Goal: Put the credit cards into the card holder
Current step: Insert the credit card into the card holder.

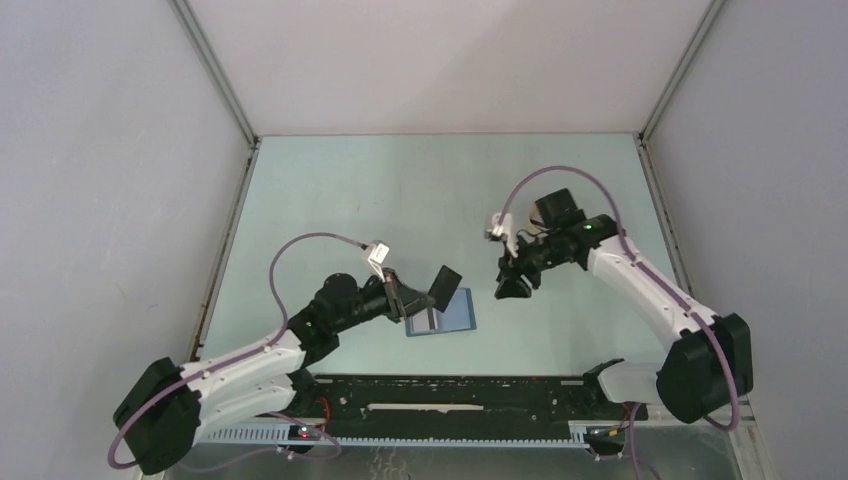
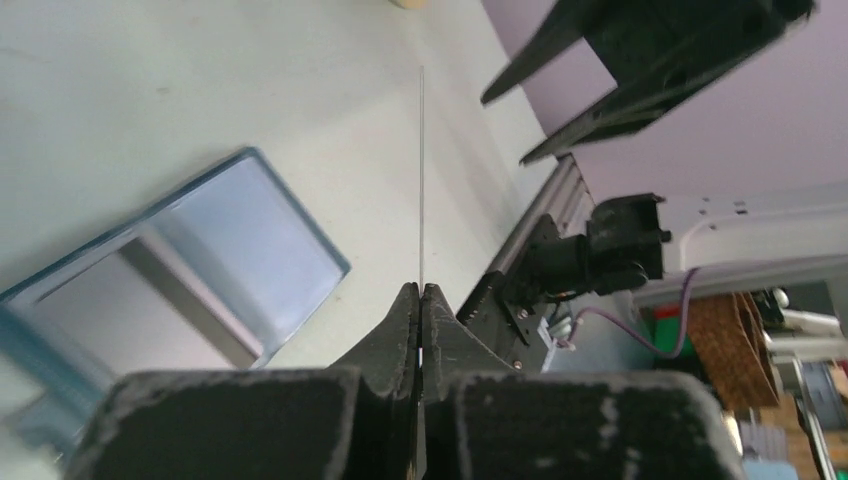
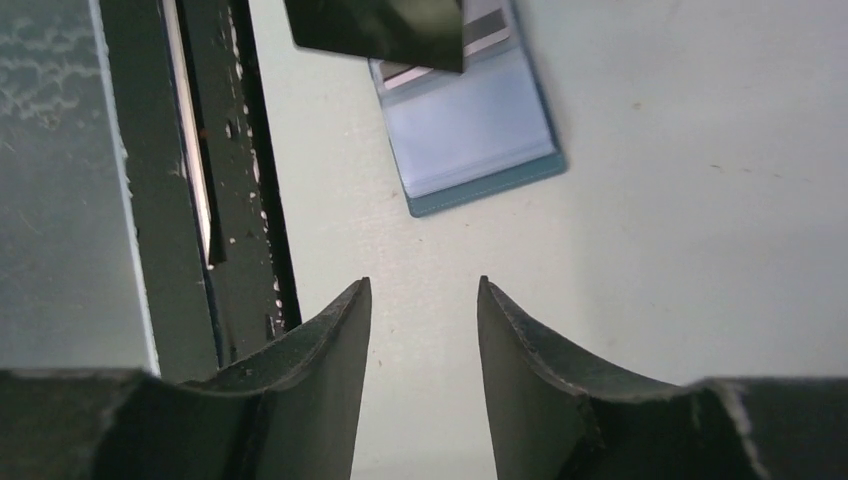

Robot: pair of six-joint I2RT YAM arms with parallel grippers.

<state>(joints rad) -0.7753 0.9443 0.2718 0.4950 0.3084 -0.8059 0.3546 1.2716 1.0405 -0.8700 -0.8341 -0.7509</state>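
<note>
Holding: the left gripper (image 2: 421,290) is clenched on one edge of a dark card (image 2: 421,180), which the left wrist view sees edge-on as a thin line.
Card position: the dark card (image 1: 446,283) hangs tilted in the air, well above the far edge of the card holder (image 1: 457,312) and not touching it.
Holder: it lies open and flat on the table (image 1: 400,190), near the front, between the two arms.
Done so far: a pale striped card (image 1: 425,321) appears to sit already in the holder's left half.
Left to do: the dark card is not yet in a slot; I see no other loose cards.
Right side: the right gripper (image 3: 424,300) has its jaws parted and grasps nothing, hovering beside the holder to the right.
Edges: a black rail (image 1: 450,395) runs close in front of the holder's near side, so little room there.
Open room: bare table spreads to the far side and right.
</note>
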